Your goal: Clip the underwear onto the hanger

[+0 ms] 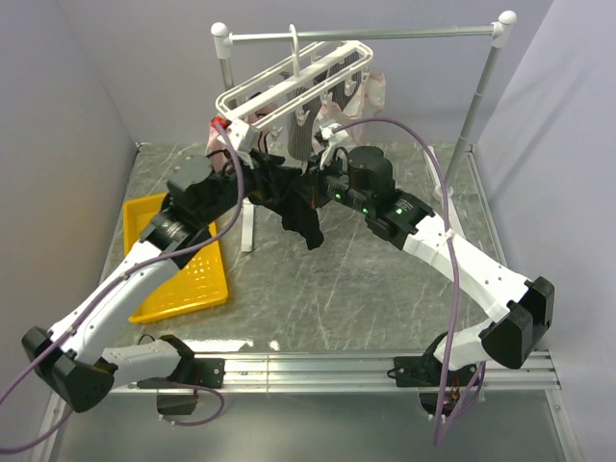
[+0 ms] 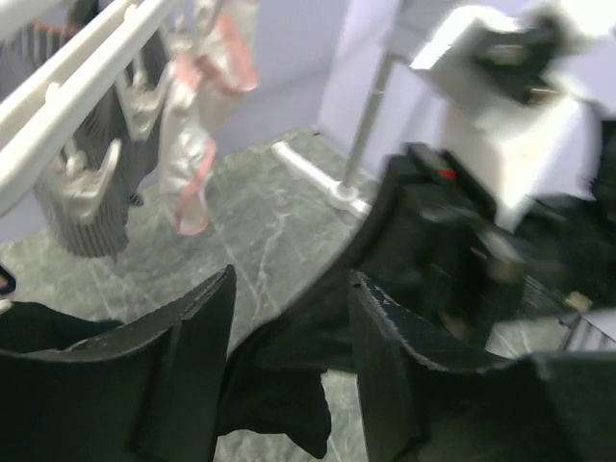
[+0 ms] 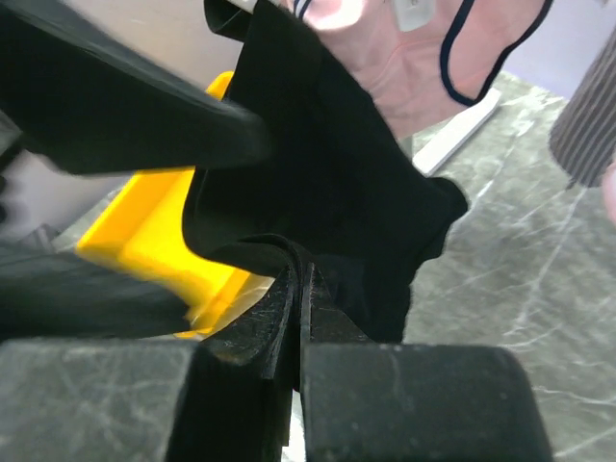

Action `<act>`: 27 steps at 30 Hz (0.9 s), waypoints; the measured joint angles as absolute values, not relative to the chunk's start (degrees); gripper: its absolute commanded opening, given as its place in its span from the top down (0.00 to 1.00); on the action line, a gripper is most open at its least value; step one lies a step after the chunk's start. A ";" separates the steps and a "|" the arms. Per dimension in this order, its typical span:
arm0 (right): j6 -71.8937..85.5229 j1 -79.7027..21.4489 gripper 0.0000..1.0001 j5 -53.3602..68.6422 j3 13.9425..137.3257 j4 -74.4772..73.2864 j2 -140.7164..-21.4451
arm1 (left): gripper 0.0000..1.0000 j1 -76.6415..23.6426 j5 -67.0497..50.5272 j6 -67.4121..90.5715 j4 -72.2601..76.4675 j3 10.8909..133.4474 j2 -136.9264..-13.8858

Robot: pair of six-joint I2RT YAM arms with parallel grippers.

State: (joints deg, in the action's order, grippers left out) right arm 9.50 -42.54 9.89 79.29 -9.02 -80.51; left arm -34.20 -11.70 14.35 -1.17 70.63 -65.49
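above the middle of the table (image 1: 366,279), the black underwear (image 1: 300,210) is held up in the air between the two arms, just below and in front of the white hanger (image 1: 289,91). its lower part is left hanging loose toward the tabletop. the right gripper (image 3: 300,274) is seen pinched tight on a folded edge of the fabric, with no gap between its jaws. the left gripper (image 2: 291,289) is seen with its jaws set wide apart; black cloth is visible through the gap, but whether it is touched cannot be told.

the hanger is hooked on the grey rail stand (image 1: 385,34) and is tilted, its near end lower. several of its places are already taken: a pink underwear (image 3: 404,67) with dark trim, a grey striped garment (image 2: 87,231) and a pale pink patterned one are hung from it, just behind the black brief. pale clips (image 2: 87,178) are seen dangling under the white bars, close above the left gripper. a yellow basket (image 1: 188,279) is set on the table at the left, partly covered by the left arm.
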 measured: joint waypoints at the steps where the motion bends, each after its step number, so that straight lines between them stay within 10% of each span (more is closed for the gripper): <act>1: 10.02 -42.37 1.00 10.17 79.02 -8.75 -80.51 | 0.46 -34.92 -10.00 14.96 -0.84 70.65 -66.46; 7: 12.73 -41.50 1.00 11.40 77.62 -6.44 -80.51 | 0.44 -35.40 -0.62 19.22 0.58 71.37 -72.25; 12: 13.72 -40.53 1.00 12.32 77.19 -4.91 -80.51 | 0.20 -35.40 0.30 18.74 7.94 69.30 -72.49; 27: 20.01 -38.70 1.00 11.09 73.23 0.69 -80.49 | 0.16 -35.18 -3.36 16.21 29.12 67.05 -80.31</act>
State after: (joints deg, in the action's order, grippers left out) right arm 20.01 -38.70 11.09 73.23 0.69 -80.49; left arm -35.18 -3.36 16.21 29.12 67.05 -80.31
